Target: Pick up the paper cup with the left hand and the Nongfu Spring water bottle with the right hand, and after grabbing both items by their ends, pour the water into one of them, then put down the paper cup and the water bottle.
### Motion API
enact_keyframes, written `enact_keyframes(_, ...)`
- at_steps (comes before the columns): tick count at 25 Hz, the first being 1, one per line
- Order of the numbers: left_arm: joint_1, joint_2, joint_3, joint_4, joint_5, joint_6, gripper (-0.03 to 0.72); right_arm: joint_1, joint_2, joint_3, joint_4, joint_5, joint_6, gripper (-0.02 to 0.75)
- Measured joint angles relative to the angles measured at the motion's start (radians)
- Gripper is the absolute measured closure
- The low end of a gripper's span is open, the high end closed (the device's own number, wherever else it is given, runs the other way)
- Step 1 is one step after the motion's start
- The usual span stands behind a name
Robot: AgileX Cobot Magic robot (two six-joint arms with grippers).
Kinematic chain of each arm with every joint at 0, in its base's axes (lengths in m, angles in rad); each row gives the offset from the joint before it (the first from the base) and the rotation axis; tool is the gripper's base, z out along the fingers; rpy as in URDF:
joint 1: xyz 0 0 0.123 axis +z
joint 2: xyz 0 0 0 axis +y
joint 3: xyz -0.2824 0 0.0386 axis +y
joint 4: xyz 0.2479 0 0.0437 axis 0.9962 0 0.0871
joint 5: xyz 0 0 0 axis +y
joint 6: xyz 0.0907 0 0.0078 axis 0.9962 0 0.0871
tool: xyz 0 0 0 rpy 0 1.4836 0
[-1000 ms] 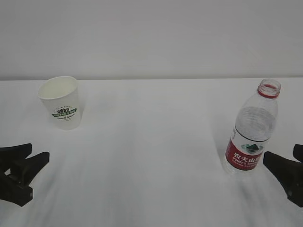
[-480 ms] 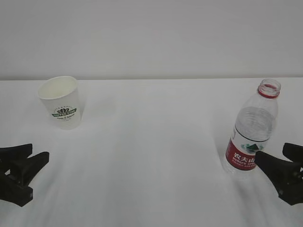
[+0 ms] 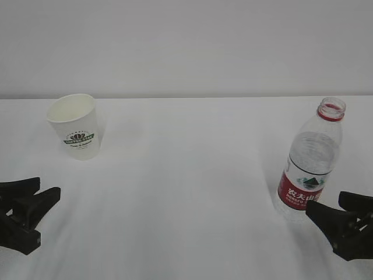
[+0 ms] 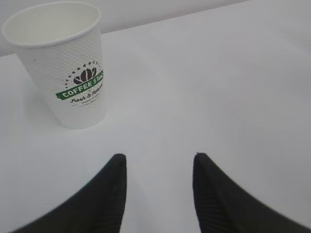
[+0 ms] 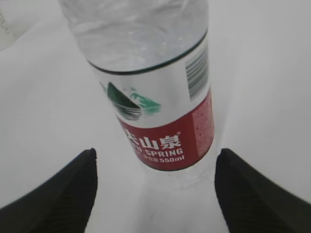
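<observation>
The white paper cup [image 3: 76,126] with a green logo stands upright at the far left of the table; it looks empty in the left wrist view [image 4: 68,73]. My left gripper [image 3: 45,189] is open and low, well short of the cup and slightly to its left. The Nongfu Spring water bottle [image 3: 312,163] stands upright at the right, uncapped, with clear water inside. My right gripper [image 3: 326,203] is open wide at the bottle's base. In the right wrist view its fingers [image 5: 155,151] flank the red label [image 5: 165,141] without touching.
The white table [image 3: 186,192] meets a plain pale wall [image 3: 186,46] behind it. A wide stretch of bare tabletop separates cup and bottle.
My right gripper has slid left and toward the bottle, from the frame's right edge to its base. The left gripper, the cup and the bottle have stayed put.
</observation>
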Motion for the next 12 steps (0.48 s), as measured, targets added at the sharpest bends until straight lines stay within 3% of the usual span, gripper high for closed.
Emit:
enact_keyframes(6, 0.000, 0.000, 0.000, 0.000, 0.000, -0.001, 0.360, 0.000, 0.028, -0.004, 0.017, -0.002, -0.003, 0.162)
enact_keyframes(12, 0.000, 0.000, 0.000, 0.000, 0.000, -0.001, 0.360, 0.000, 0.044, -0.006, 0.020, -0.005, -0.003, 0.090)
